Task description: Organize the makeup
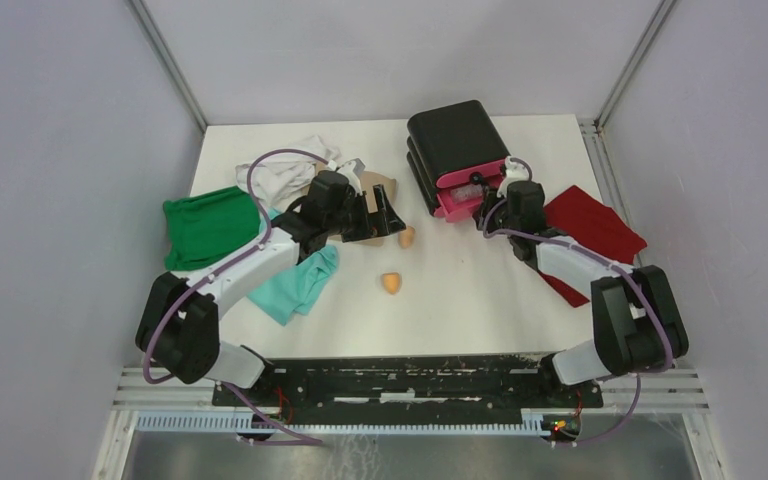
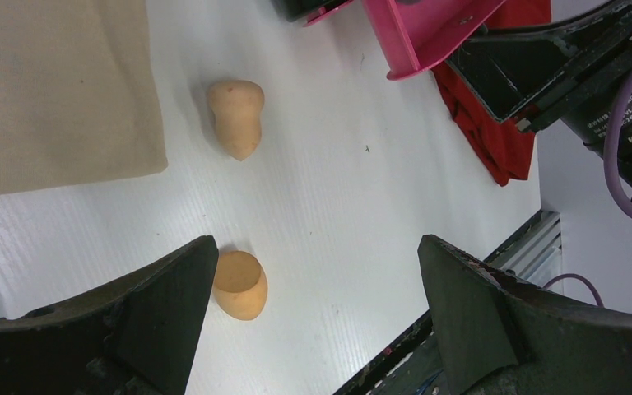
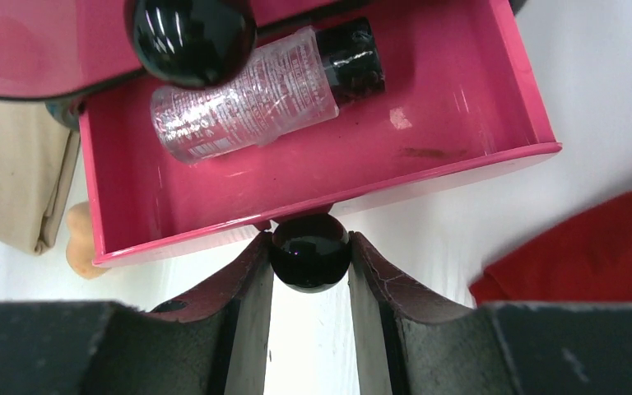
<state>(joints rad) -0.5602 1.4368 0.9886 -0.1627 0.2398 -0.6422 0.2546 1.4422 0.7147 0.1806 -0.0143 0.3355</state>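
Two orange egg-shaped sponges lie on the white table, one [image 1: 406, 237] by the beige cloth and one [image 1: 391, 283] nearer the arms. In the left wrist view they are the upper sponge [image 2: 235, 117] and the lower one [image 2: 239, 285]. My left gripper [image 1: 385, 220] is open and empty above them, its left finger beside the lower sponge. My right gripper [image 3: 309, 271] is shut on the black knob [image 3: 309, 253] of the open pink drawer [image 3: 461, 156]. A black-capped clear bottle [image 3: 271, 86] lies inside it. The compacts and the pink puff are out of view.
The black box with pink drawers [image 1: 457, 145] stands at the back right, with a second knob [image 3: 193, 37] above. A red cloth [image 1: 600, 232] lies right of it. White [image 1: 280, 172], beige [image 2: 58, 90], green [image 1: 208, 226] and teal [image 1: 302, 284] cloths lie on the left.
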